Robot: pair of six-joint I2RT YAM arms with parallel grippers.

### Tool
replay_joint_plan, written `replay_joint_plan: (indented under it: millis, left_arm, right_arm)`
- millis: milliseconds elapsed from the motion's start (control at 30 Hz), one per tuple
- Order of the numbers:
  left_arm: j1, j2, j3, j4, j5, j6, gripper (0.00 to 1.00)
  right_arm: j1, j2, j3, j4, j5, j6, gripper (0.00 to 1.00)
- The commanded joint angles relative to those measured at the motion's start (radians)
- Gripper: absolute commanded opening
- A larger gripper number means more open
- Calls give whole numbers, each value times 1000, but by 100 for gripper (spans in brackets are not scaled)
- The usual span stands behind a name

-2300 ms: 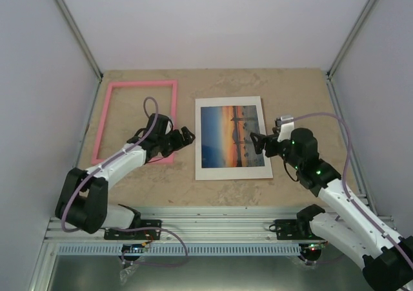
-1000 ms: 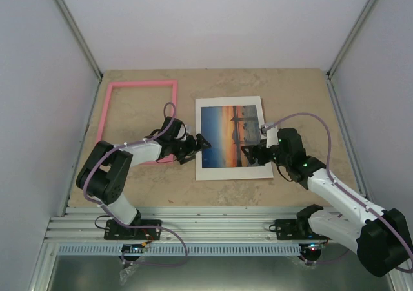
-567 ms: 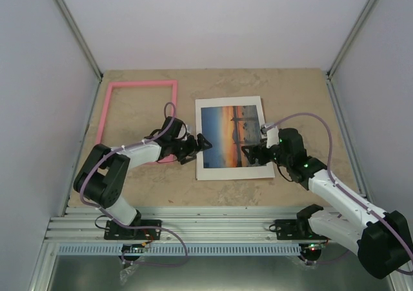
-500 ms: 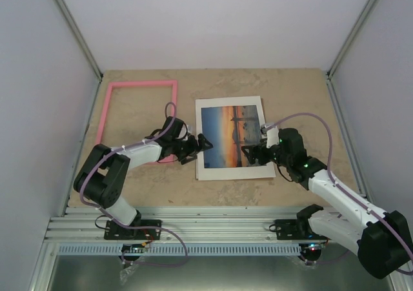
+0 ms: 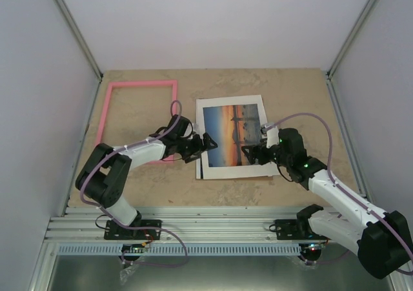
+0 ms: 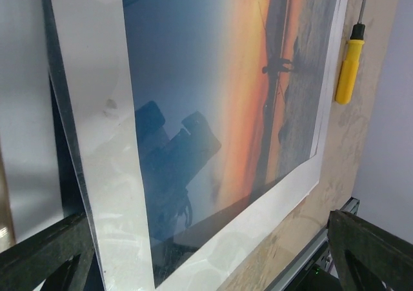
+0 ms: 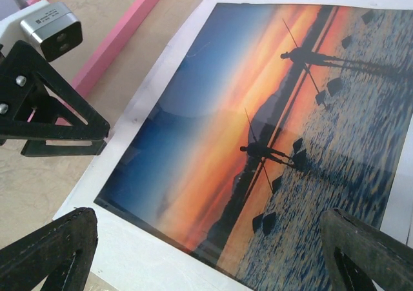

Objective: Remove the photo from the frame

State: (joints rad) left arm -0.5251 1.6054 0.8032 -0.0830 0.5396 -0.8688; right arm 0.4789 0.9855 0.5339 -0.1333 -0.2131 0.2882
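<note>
The photo (image 5: pixel 232 133), an orange sunset over blue water, lies on the table inside a white mat (image 5: pixel 229 170), away from the frame. The pink frame (image 5: pixel 142 83) lies by itself at the left with bare table showing through it. My left gripper (image 5: pixel 208 144) is open at the mat's left edge, low over the sheet; in the left wrist view the photo (image 6: pixel 245 97) fills the picture between its fingers (image 6: pixel 39 259). My right gripper (image 5: pixel 247 153) hovers open over the photo's near right part (image 7: pixel 277 123), holding nothing.
A dark layer (image 5: pixel 200 168) shows under the mat along its left edge. A yellow-handled screwdriver (image 6: pixel 352 59) lies on the table beyond the mat's far side. The pink frame bar (image 7: pixel 122 36) runs behind the left gripper in the right wrist view. Grey walls enclose the table.
My left gripper has moved right against the mat's left edge. The mat with the photo has shifted slightly right, baring a dark strip on its left. The right arm moved lower.
</note>
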Motion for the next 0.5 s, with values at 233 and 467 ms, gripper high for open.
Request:
replay_joint_plan:
  millis: [233,467]
  left_arm:
    - [-53,89,90,4,-12,-1,100]
    - [-76,137,138,2,-15,-6,100]
  right_arm:
    - [-2,-1,-3,10,7,4,94]
    - [-2,4,-4,9,9,8,94]
